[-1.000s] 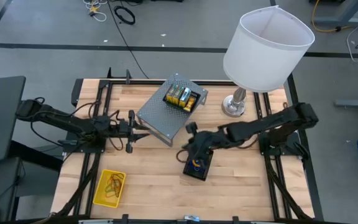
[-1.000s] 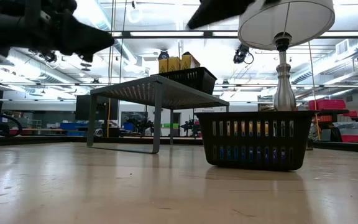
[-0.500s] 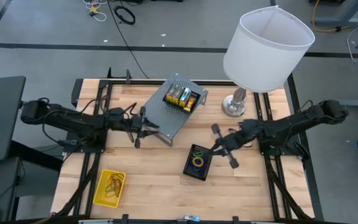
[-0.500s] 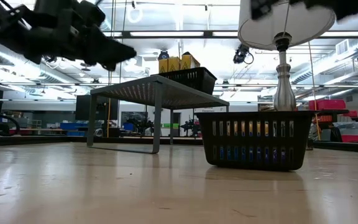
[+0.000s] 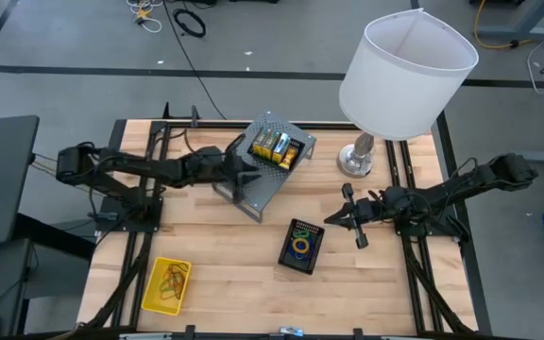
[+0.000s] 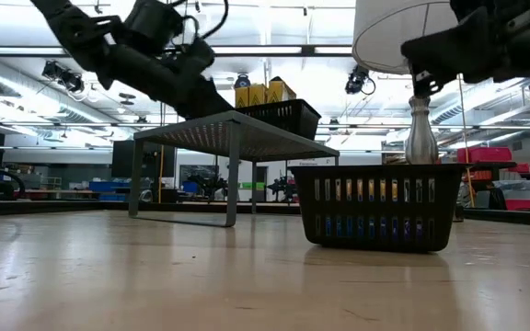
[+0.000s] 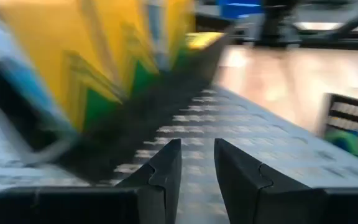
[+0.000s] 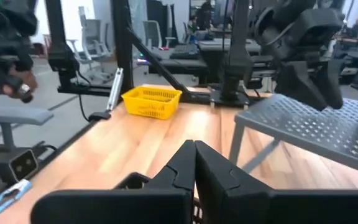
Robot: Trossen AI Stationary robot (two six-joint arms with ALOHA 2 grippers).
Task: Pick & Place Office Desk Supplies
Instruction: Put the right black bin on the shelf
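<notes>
Left gripper (image 5: 250, 177) is up over the grey perforated riser (image 5: 253, 179), fingers (image 7: 163, 168) a bit apart w/ nothing between them, nose pointed at the mesh tray w/ crayon boxes (image 5: 278, 147) sitting on the riser's far end. Right gripper (image 5: 333, 217) hangs over bare table near the lamp base (image 5: 355, 161), fingers pressed together, empty. 2nd mesh tray (image 5: 301, 246) w/ rubber-band loops (image 5: 298, 247) sits on the table between the arms. Yellow basket (image 5: 166, 286) is at the front left corner, loops inside.

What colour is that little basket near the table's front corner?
Yellow; the plastic basket shows best in the high view.
</notes>
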